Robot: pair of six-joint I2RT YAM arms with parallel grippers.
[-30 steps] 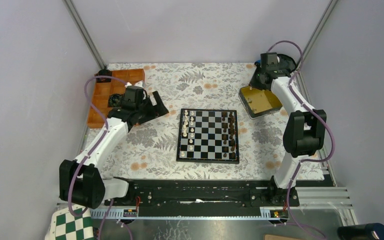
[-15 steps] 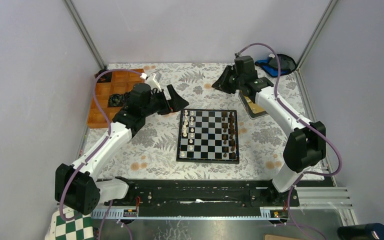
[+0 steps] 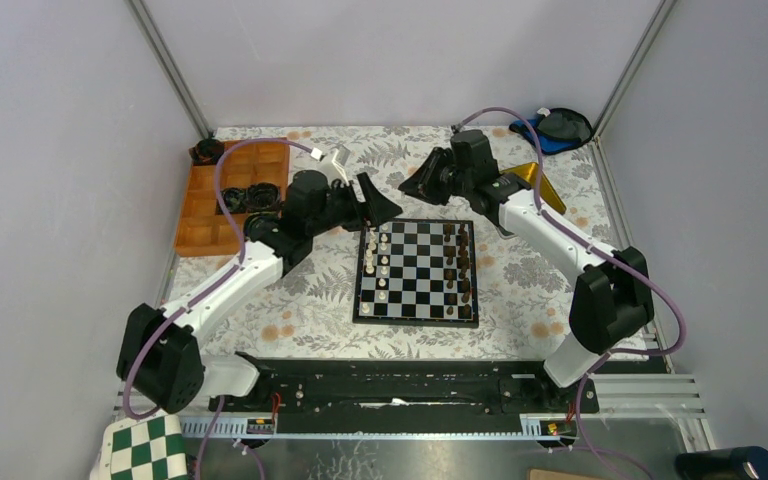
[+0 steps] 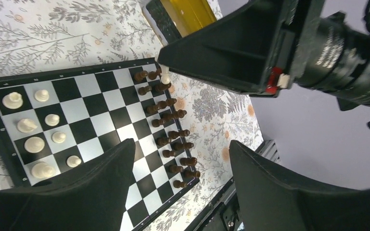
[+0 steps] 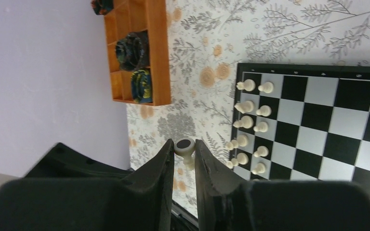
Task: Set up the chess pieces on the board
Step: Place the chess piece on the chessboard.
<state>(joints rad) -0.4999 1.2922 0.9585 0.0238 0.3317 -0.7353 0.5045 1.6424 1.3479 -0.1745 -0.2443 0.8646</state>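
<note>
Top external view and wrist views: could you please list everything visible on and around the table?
board: one, black and pale grey, table centre.
white pieces: two files, count unclear, board's left side.
dark pieces: two files, brown, board's right side.
held white piece: one, in the right tool.
tray: one, orange, far left, dark items inside.
yellow container: one, far right, partly hidden.
checkered mat: one, green and white, near-left corner.
left tool: open, black, by the board's far-left corner.
right tool: black, shut on the white piece.
</note>
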